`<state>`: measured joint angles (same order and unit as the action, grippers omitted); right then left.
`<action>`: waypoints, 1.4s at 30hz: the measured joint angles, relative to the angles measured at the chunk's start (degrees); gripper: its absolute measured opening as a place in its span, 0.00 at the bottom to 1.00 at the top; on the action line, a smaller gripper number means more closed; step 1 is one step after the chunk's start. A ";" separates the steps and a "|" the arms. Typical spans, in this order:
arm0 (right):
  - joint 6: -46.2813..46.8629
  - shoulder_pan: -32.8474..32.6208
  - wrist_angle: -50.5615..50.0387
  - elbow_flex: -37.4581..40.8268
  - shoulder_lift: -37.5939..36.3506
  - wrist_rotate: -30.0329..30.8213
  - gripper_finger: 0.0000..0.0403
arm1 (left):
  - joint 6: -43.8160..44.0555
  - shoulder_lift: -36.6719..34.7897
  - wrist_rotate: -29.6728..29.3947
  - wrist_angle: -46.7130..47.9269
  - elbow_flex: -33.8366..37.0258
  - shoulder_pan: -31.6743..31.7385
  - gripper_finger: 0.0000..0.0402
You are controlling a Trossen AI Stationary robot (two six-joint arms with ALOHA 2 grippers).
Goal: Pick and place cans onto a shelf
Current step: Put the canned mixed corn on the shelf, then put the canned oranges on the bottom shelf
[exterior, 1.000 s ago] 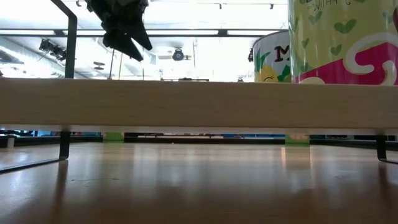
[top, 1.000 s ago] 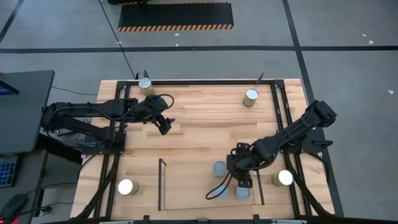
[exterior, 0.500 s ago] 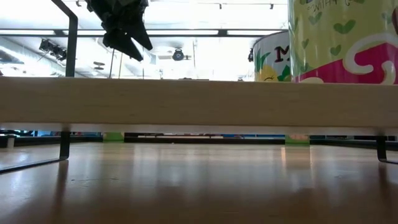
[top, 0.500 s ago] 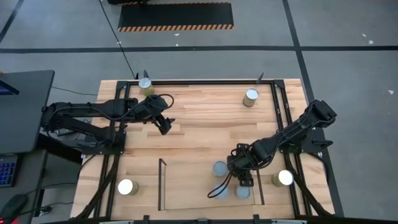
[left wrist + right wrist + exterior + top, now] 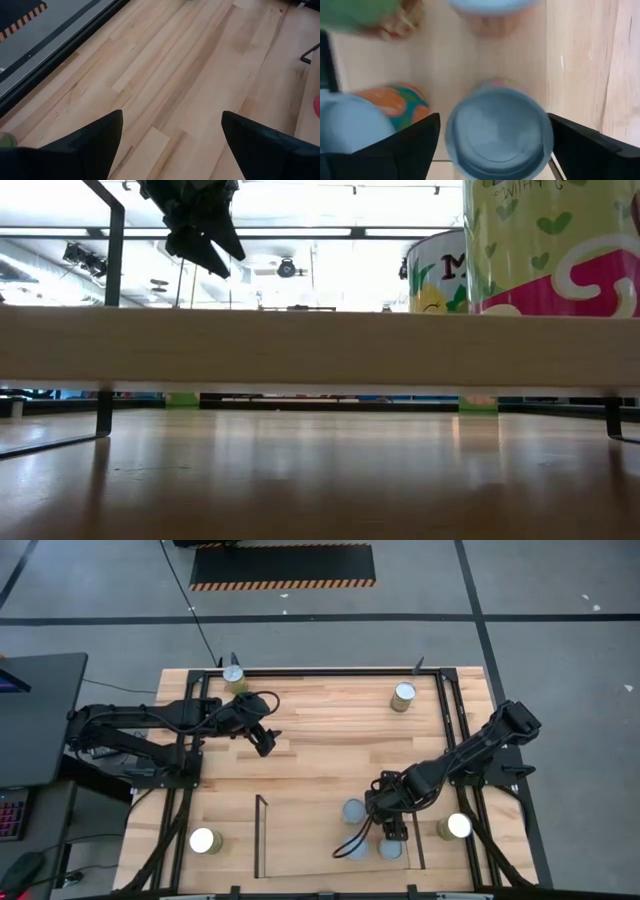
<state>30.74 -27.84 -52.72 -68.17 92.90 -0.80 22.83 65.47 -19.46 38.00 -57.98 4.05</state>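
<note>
The shelf (image 5: pixel 300 840) is a light-wood bay edged by black rods at the table's near middle. Four grey-blue-topped cans stand on it (image 5: pixel 353 810) (image 5: pixel 352 845) (image 5: pixel 390 849). My right gripper (image 5: pixel 393 830) hangs open over the right-hand can (image 5: pixel 499 132), one finger on each side of it and a gap at each. My left gripper (image 5: pixel 265 740) is open and empty above the table's far left part. It also shows in the low view (image 5: pixel 205 235). Other cans stand on the table at the far left (image 5: pixel 233 673), far right (image 5: pixel 403 695), near right (image 5: pixel 458 827) and near left (image 5: pixel 204 841).
A larger black frame (image 5: pixel 445 700) runs round the tabletop. In the low view the shelf board's edge (image 5: pixel 320 345) crosses the picture, with two cans on it (image 5: pixel 550 245) (image 5: pixel 435 275). Bare wood lies between the two arms (image 5: pixel 330 750).
</note>
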 joint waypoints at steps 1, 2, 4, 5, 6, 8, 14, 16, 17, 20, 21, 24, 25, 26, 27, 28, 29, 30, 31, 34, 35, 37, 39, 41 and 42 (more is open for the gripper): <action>-0.28 0.15 -0.04 -0.82 0.00 -0.16 0.90 | -0.01 0.00 0.00 -0.01 0.00 0.00 0.86; -0.55 0.23 -0.10 -1.73 0.00 -0.32 0.90 | -0.05 0.00 -0.01 -0.02 0.00 0.00 0.86; -1.04 0.47 -0.25 -3.78 0.00 -0.32 0.91 | -0.09 0.00 -0.02 -0.03 0.00 0.00 0.86; -1.23 0.67 -0.44 -4.90 0.00 -0.33 0.91 | -0.07 0.00 -0.02 -0.02 0.00 0.00 0.86; -1.41 0.88 -1.18 -5.99 0.00 -0.28 0.90 | -0.07 0.00 -0.02 -0.04 0.00 0.00 0.86; -2.06 1.35 -4.95 -8.43 0.00 0.67 0.90 | -0.07 0.00 -0.02 -0.04 0.00 0.00 0.86; -3.69 3.11 -16.67 -16.93 -0.50 5.03 0.90 | 0.48 0.00 -0.02 -0.07 0.00 0.00 0.86; -3.76 3.40 -18.29 -19.18 -1.61 7.09 0.90 | 0.55 0.00 -0.02 -0.07 0.00 -0.05 0.86; -3.76 3.46 -18.84 -20.02 -2.40 7.69 0.90 | 0.55 0.00 -0.02 -0.07 0.00 -0.12 0.86; -2.64 3.55 -19.92 -21.97 -5.01 11.01 0.90 | 0.57 0.02 -0.01 -0.09 0.00 -0.17 0.86; -1.91 3.57 -20.34 -22.16 -6.19 12.77 0.90 | 0.57 0.02 -0.02 -0.09 0.00 -0.17 0.86; 0.85 4.53 -21.21 -21.75 -10.64 18.53 0.90 | 0.57 0.02 -0.02 -0.24 0.00 -0.17 0.86; 2.09 5.35 -22.19 -21.28 -12.23 20.31 0.90 | 0.57 0.02 -0.02 -0.48 0.00 -0.17 0.86; 3.37 6.43 -23.20 -20.70 -13.70 21.97 0.90 | 0.59 0.02 -0.02 -0.79 0.00 -0.17 0.86; 4.51 7.79 -23.74 -20.03 -15.16 23.44 0.89 | 0.59 0.02 -0.02 -1.10 0.00 -0.17 0.86; 5.42 9.35 -23.95 -19.18 -16.63 24.65 0.89 | 0.60 0.02 -0.02 -1.51 0.00 -0.17 0.86; 6.16 11.30 -24.01 -18.04 -18.20 25.72 0.89 | 0.59 0.02 -0.02 -2.11 0.00 -0.17 0.86; 6.92 13.35 -23.95 -16.72 -19.68 26.87 0.89 | 0.61 0.02 -0.04 -2.62 0.00 -0.17 0.86; 7.60 15.51 -23.73 -15.37 -20.94 28.03 0.89 | 0.61 0.02 -0.04 -3.06 0.00 -0.17 0.86; 8.23 24.19 -20.94 -9.87 -24.06 29.84 0.89 | 0.62 0.02 -0.04 -4.98 0.00 -0.14 0.86; 8.25 27.41 -19.21 -7.77 -24.84 29.84 0.89 | 0.63 0.02 -0.04 -5.30 0.00 -0.13 0.86; 8.91 33.82 -15.23 -3.37 -25.74 29.83 0.89 | 0.80 0.02 -0.31 -6.37 0.00 -0.13 0.86; 10.01 40.17 -10.91 0.93 -25.83 29.82 0.89 | 1.75 0.02 -0.46 -7.57 0.00 -0.12 0.86; 10.21 46.09 -6.23 4.71 -25.58 29.84 0.89 | 2.29 0.02 -0.44 -8.47 0.00 -0.11 0.86; 10.28 48.62 -4.26 6.22 -25.19 29.85 0.89 | 2.59 0.02 -0.45 -8.68 0.00 -0.11 0.86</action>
<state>41.03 20.77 -56.98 -61.95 67.72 29.05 25.42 65.49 -19.92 29.31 -57.98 3.94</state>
